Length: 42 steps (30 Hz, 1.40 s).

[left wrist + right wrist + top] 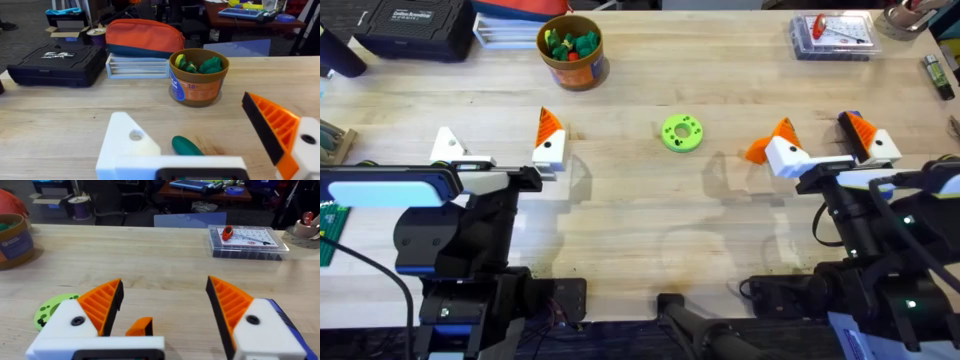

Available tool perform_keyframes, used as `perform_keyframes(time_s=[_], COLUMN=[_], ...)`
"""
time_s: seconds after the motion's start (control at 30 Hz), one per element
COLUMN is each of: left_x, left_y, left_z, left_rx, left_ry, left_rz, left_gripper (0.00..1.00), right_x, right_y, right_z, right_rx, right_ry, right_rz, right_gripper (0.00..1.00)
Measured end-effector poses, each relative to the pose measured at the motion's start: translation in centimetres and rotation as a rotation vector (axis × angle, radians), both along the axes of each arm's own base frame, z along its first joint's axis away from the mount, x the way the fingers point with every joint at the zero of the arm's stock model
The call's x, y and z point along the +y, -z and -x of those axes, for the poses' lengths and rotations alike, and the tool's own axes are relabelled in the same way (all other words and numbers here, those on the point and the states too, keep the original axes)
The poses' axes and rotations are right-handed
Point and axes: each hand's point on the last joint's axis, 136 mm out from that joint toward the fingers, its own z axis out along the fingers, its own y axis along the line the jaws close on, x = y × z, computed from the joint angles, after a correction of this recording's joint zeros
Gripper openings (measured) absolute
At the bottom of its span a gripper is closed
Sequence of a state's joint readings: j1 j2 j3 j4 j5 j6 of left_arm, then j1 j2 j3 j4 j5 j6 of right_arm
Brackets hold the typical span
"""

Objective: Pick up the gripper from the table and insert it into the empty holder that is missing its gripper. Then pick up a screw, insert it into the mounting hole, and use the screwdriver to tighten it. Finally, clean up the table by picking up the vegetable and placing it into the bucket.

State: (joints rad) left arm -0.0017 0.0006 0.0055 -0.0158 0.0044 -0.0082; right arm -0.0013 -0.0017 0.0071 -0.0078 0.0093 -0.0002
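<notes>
Both claws, left (496, 150) and right (825, 140), hang wide open and empty over the table (620, 230), the left high above the green vegetable (186, 146) short of the bucket (571, 50).

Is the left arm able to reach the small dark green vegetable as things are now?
Probably yes. The vegetable lies on the table below the left gripper, whose fingers stand open, and nothing sits between them.
</notes>
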Motion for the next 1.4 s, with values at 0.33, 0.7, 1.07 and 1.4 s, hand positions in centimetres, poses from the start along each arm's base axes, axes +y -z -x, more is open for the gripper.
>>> perform_keyframes(time_s=[0.33,0.7,1.07,1.4], left_x=[0.0,0.5,0.9,0.9], left_y=[0.0,-3.9,-6.0,-4.2], left_z=[0.0,1.2,1.7,0.4], left_rx=[0.001,0.070,0.527,0.644], left_ry=[0.000,-0.032,-0.042,-0.033], left_rz=[0.000,0.001,-0.053,-0.076], left_gripper=[0.982,0.982,0.984,0.373], right_x=[0.1,0.1,0.1,0.1], right_y=[0.1,-1.5,-8.1,-7.9], right_z=[0.0,1.4,2.5,2.4], right_rx=[0.006,0.130,0.284,0.306], right_ry=[-0.002,-0.002,-0.002,-0.003], right_rz=[0.001,0.000,0.000,0.000], right_gripper=[0.994,0.994,0.994,0.993])
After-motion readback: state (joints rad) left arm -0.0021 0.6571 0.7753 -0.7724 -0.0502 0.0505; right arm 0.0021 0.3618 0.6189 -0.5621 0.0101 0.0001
